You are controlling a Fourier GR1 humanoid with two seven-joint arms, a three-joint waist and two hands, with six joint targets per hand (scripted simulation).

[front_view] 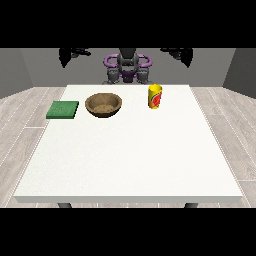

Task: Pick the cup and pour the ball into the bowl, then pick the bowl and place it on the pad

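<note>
The white table [130,150] fills most of what I see, with the robot [127,67] standing at its far edge, at twelve o'clock. On the table's far half sits the brown bowl [103,105], at about eleven o'clock from the table's middle. The flat green pad [63,109] lies at nine o'clock from the bowl, near the table's edge and apart from the bowl. The yellow cup [155,96] stands upright at three o'clock from the bowl, well apart from it. I cannot see the ball. The robot hand at the view's left [67,54] and the robot hand at the view's right [182,53] are raised above the table's far corners, holding nothing; how far their fingers are spread I cannot tell.
</note>
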